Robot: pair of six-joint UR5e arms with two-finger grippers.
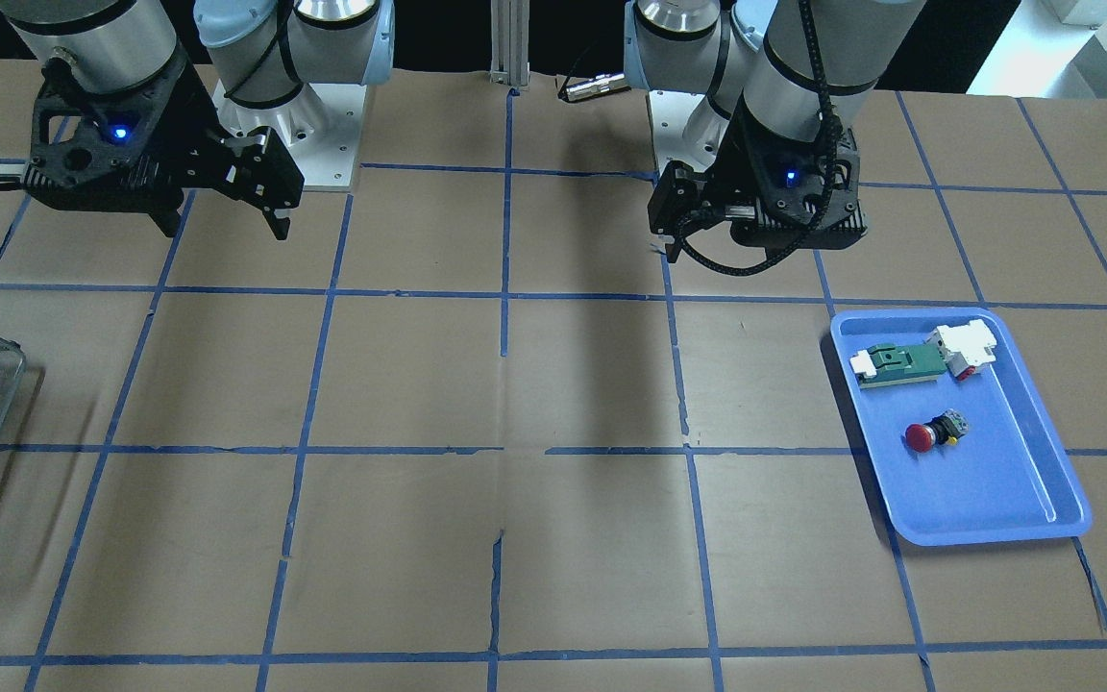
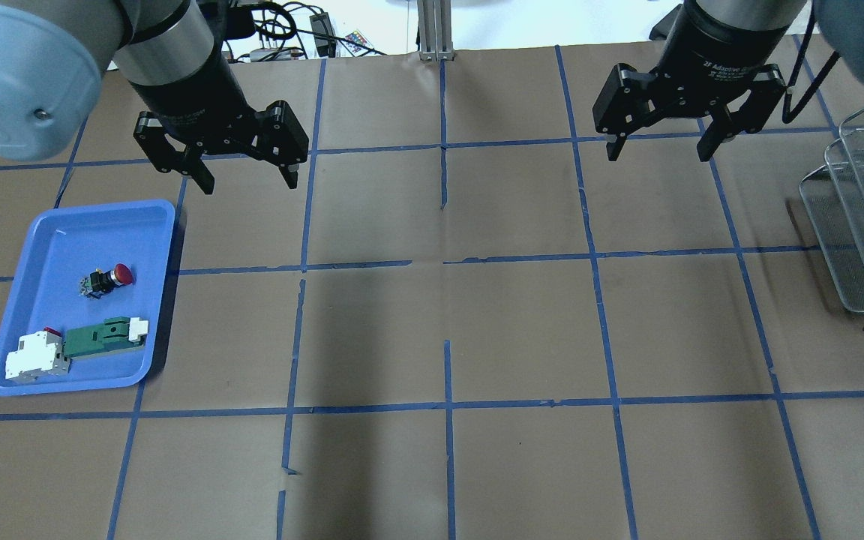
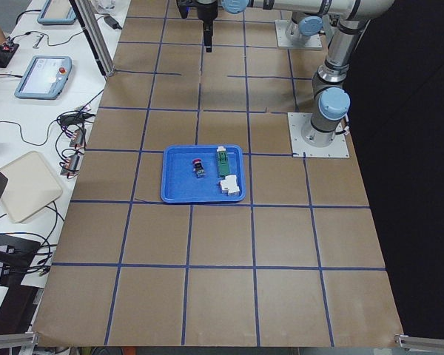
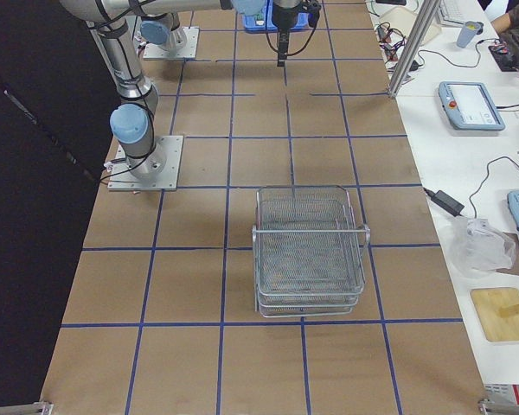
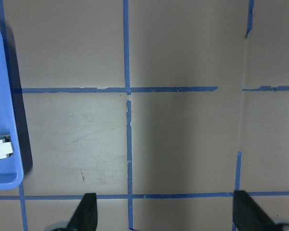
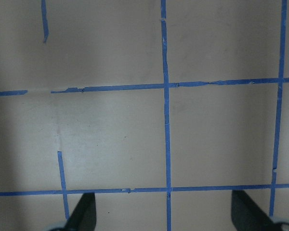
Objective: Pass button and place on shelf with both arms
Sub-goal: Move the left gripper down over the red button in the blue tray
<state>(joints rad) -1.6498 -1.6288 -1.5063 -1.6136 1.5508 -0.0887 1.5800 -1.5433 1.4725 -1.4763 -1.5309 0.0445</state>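
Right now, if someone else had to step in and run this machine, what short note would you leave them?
Left gripper: open, holding nothing, above the table near the blue tray.
Right gripper: open, holding nothing, above the table near the shelf.
Button: lying on its side in the tray, apart from the green-and-white part.
Done: nothing; the button is not yet picked up.
To do: pick it up with the left gripper, pass it to the right one, then set it on the shelf.

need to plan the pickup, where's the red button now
In the overhead view the button lies in the blue tray on the robot's left side, just beyond the green-and-white part, with the open left claw clear of it.
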